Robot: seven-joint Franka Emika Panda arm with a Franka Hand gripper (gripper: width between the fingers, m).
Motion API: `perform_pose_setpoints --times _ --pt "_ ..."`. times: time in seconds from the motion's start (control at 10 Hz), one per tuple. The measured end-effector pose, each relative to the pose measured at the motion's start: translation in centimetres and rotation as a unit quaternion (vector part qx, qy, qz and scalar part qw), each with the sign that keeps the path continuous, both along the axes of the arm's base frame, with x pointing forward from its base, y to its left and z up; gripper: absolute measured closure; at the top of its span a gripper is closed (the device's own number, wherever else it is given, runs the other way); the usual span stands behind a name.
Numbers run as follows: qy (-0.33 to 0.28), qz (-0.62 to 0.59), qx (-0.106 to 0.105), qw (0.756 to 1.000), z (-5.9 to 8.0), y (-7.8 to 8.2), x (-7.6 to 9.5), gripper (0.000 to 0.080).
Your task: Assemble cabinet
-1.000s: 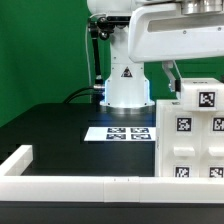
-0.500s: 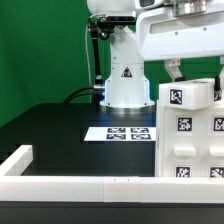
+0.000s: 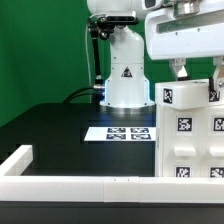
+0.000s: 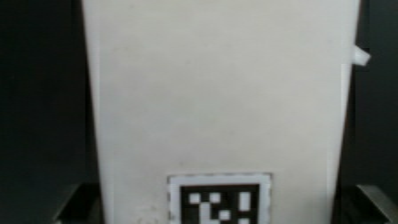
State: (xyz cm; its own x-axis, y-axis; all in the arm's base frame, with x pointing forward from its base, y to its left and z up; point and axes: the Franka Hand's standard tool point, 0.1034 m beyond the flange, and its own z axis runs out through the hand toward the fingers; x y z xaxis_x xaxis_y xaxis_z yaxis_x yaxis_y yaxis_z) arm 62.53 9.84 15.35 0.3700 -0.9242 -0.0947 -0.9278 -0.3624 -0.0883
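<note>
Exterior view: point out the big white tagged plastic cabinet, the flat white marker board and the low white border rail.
Cabinet (image 3: 190, 135), exterior view, tagged front face.
Marker board (image 3: 118, 132), exterior view, middle of its tags.
Border rail (image 3: 70, 184), exterior view, front bar's top.

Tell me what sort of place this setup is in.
Most likely a robotics lab test bench: a green backdrop screen behind, a black table edged by a low white border rail, and the marker board lying flat at the robot arm's base.

Bright, even light fills the exterior view, and the cabinet (image 3: 188, 135) shows crisp tag edges with only soft shading on its side. In the wrist view the cabinet (image 4: 214, 100) looks pale, washed and blurred, its tag soft-edged against dark surroundings.
</note>
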Motion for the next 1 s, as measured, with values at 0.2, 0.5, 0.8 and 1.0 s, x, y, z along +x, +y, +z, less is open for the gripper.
perform_pose_setpoints --times 0.2,0.5,0.8,1.0 --pt "0.023 -0.159 0.035 0.986 0.05 0.1 0.05 0.0246" --pt "0.029 -0.262 0.047 0.964 0.15 0.06 0.26 0.0246" --pt "0.03 -0.258 0.046 0.965 0.08 0.13 0.22 0.0174" --pt "0.028 -0.253 0.048 0.966 0.54 0.61 0.22 0.0153"
